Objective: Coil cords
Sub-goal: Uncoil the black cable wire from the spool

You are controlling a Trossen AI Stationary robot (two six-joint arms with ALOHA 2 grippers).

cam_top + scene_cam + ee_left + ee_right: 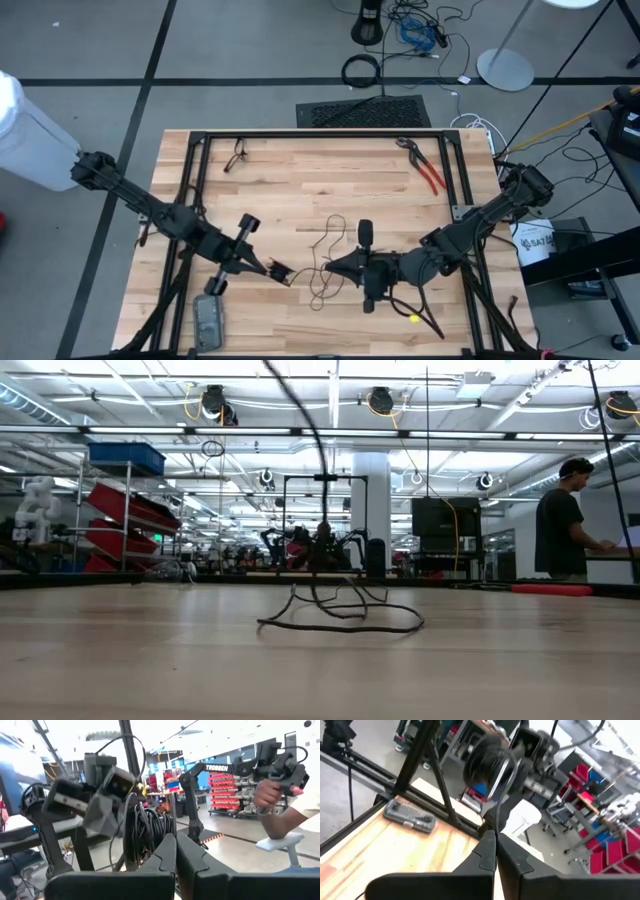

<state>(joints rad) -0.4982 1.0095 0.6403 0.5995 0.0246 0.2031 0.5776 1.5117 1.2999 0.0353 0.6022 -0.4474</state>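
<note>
My overhead camera looks straight down from well above, taking in the whole wooden surface (330,190) and both arms. My low camera sits at surface height, facing level across the planks into the room. Each wrist camera peers forward, very near its own claw: left claw (175,857), right claw (495,852). The overhead and low views share the cord (325,262) (340,622).

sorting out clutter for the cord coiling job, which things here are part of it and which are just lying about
Part of the job:
- thin black cord, loose at mid-table
- left gripper, shut, by the cord
- right gripper, shut, at the cord

Just lying about:
- red-handled pliers, far right corner
- grey device, near left edge
</note>
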